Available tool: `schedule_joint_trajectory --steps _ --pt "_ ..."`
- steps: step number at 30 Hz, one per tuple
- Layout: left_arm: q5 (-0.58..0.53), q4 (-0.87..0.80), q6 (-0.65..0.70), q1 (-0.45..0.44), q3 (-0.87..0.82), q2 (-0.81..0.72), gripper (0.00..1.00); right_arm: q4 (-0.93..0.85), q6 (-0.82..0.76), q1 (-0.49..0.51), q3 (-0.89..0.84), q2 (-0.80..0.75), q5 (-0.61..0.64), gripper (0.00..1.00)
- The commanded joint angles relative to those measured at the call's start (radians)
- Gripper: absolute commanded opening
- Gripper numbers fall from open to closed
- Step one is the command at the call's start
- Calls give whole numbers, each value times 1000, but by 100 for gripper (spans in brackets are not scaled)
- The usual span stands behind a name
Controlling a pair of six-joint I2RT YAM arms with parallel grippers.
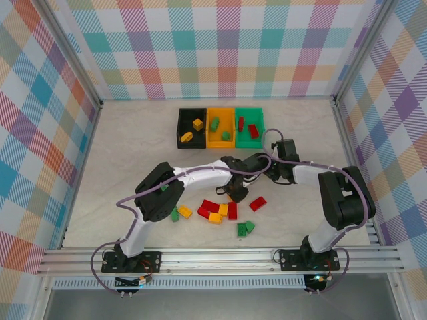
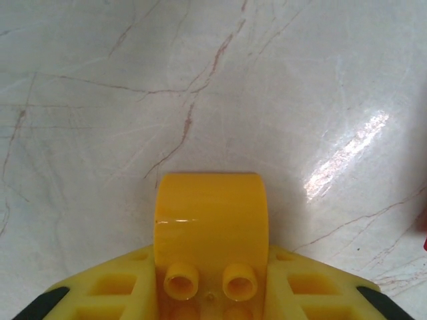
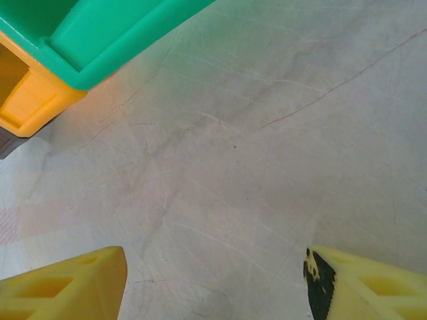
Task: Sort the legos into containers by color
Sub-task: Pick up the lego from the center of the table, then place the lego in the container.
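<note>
Left pincer (image 2: 210, 283): jaws drawn in against both flanks of a yellow brick (image 2: 210, 220), with no gap visible on either side. Whether the brick has been lifted off the table (image 2: 200, 80) cannot be told.

Progress, as judged:
- Sorted: six bricks, two per bin.
- Unsorted: about ten loose, plus the one in the grip. Roughly a third of the task looks done.
- The colour rule reads as yellow to black, green to orange, red to green.

Containers stand in a touching row beyond the left pincer:
- black bin (image 1: 180, 128), beyond and to its left, holds two yellow bricks;
- orange bin (image 1: 220, 143), straight beyond, holds two green;
- green bin (image 1: 249, 143), beyond and to its right, holds two red.

Loose bricks (image 1: 211, 205): a mixed red, yellow and green scatter on the near side of the left pincer, mostly to its left. One red brick (image 1: 257, 203) lies just to its right.

Right pincer (image 3: 213, 283): jaws well apart with nothing between them, over bare table. A corner of the green bin is ahead and to its left.

Materials:
- Bricks: hard, glossy moulded plastic. The held one has rounded far corners and two hollow round studs facing the camera.
- Bins: thin-walled, rectangular, with a lipped rim.
- Pincer fingers (image 2: 113, 293): yellow plastic with lattice cut-outs and black pads.
- Table: pale, marble-veined and smooth enough to show glare.
</note>
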Motion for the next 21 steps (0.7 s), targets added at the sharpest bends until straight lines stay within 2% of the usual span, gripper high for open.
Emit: schedule_joint_trajectory --steps 1,9,14,17,21 --pt "-16 33 -47 29 -37 -71 25 4 2 -6 22 -15 -10 71" --pt "-33 143 -158 125 -125 -219 26 2 0 -7 24 -8 -11 71" --pt "-54 186 -245 250 -158 -330 25 3 -2 -6 24 -6 -7 71" --pt "-143 142 -288 308 -114 -340 24 2 -3 -6 26 -1 -8 71" --pt "-135 117 -292 378 -27 -303 22 2 -4 -6 29 5 -5 71"
